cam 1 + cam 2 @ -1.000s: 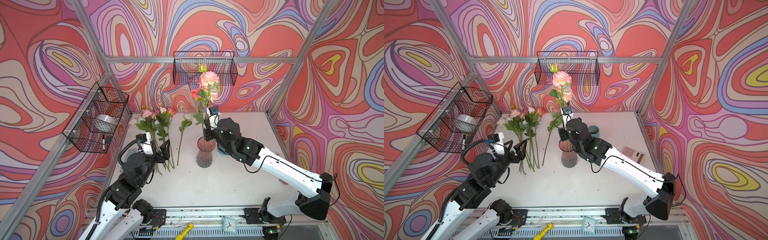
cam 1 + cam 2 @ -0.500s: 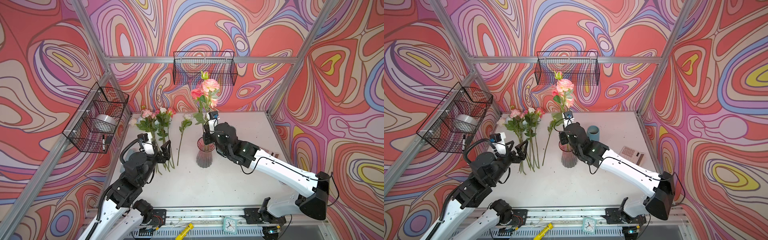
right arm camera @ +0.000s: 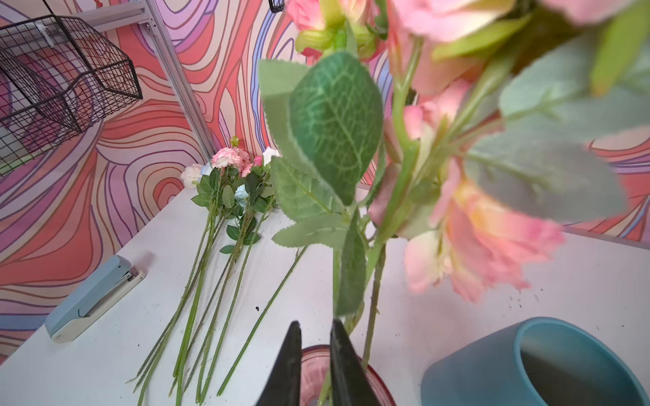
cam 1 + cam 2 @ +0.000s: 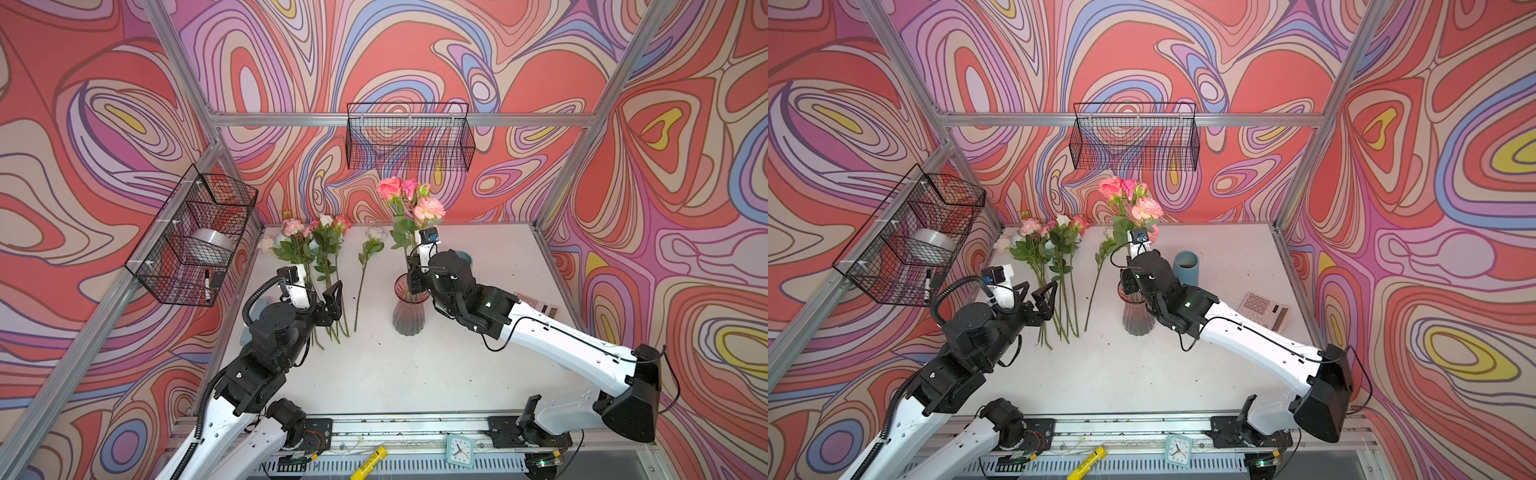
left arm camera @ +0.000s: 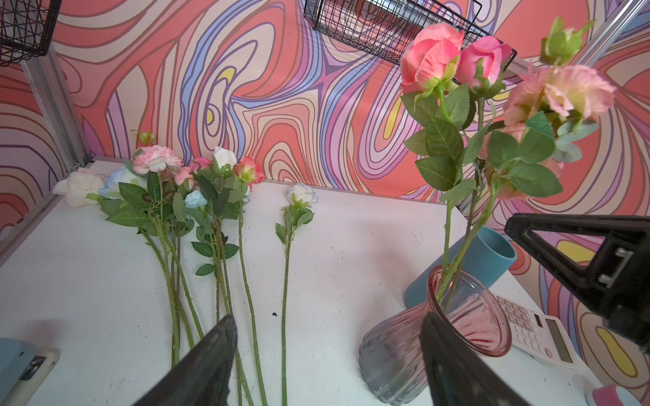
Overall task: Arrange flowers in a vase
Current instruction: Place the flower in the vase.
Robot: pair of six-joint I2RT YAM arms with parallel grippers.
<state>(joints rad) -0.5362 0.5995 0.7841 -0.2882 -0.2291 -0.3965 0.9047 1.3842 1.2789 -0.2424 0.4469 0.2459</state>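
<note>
**Vase** [image 4: 408,316]: ribbed, pink-tinted glass, upright near the middle of the surface [image 4: 415,374].

**Standing flowers** [image 4: 409,199]: pink and coral blooms with leafy stems set inside the vase, heads well above its rim.

**Loose flowers** [image 4: 320,253]: a bundle lying flat on the surface, on the left arm's side of the vase, heads toward the rear wall.

**Single flower** [image 4: 365,266]: 1 white-headed stem lying alone between the bundle and the vase, touching neither.

**Left tool** [image 4: 1040,289]: pads spread wide with nothing between them. It is poised over the lower stems of the loose flowers; contact cannot be told.

**Right tool** [image 3: 314,327]: at the vase mouth, its 2 pads parted by a narrow gap. A stem is visible low in the gap; another passes just beside 1 pad.

**Other items:** a blue cup [image 4: 1185,268] stands just behind the vase, a calculator [image 4: 1264,309] lies on the right arm's side, and a stapler [image 3: 95,298] lies near the bundle.
</note>
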